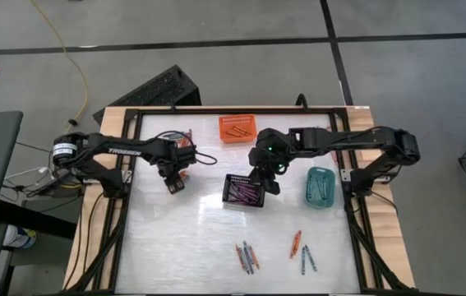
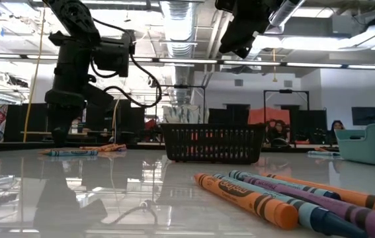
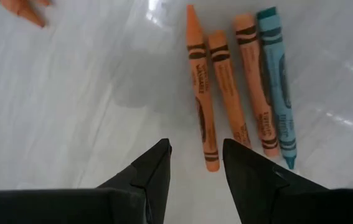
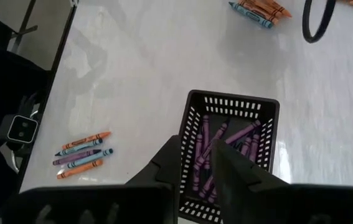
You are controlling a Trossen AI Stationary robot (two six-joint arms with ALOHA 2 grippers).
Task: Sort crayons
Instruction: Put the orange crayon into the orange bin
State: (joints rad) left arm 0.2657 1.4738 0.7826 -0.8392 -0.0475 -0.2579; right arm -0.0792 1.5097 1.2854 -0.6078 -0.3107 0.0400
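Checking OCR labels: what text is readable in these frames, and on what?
"TROSSEN": white lettering on the left arm, high view.
Crayons in the left wrist view: wrapper print too blurred to read.
Near orange crayon in the low view: wrapper print too small to read.
Nothing else readable.

Floor (image 1: 216, 66): grey concrete, dark seams, yellow cable (image 1: 72, 62) at left.
Ceiling (image 2: 187, 26): exposed ducts, bright lights.
Far room: dark monitors (image 2: 366, 116).
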